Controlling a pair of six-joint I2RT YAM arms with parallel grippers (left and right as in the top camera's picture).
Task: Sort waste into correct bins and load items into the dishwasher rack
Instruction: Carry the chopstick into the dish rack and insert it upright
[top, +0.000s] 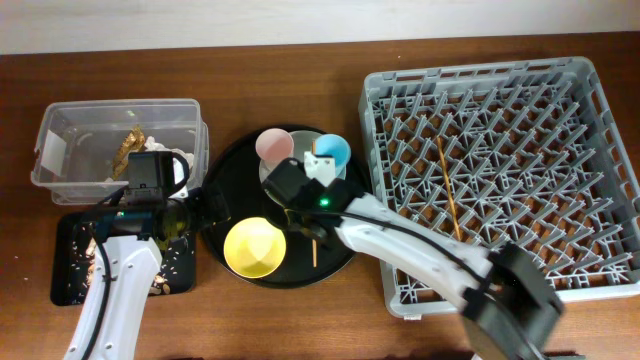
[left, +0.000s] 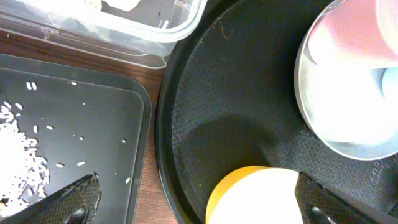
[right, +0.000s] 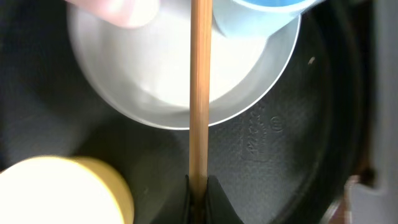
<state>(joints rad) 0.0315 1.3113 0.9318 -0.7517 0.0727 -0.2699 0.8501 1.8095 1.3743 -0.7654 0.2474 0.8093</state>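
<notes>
**Overhead.** The dishwasher rack is seen at right, with one chopstick lying on its pegs. The pink cup, light-blue cup and yellow bowl are borne by the round black tray.

**Left wrist.** The left gripper is shown with jaws wide apart above the bowl's rim, near the shallow black tray.

**Right wrist.** The right gripper is shown clamped on the second chopstick, which is held above the grey plate.
</notes>
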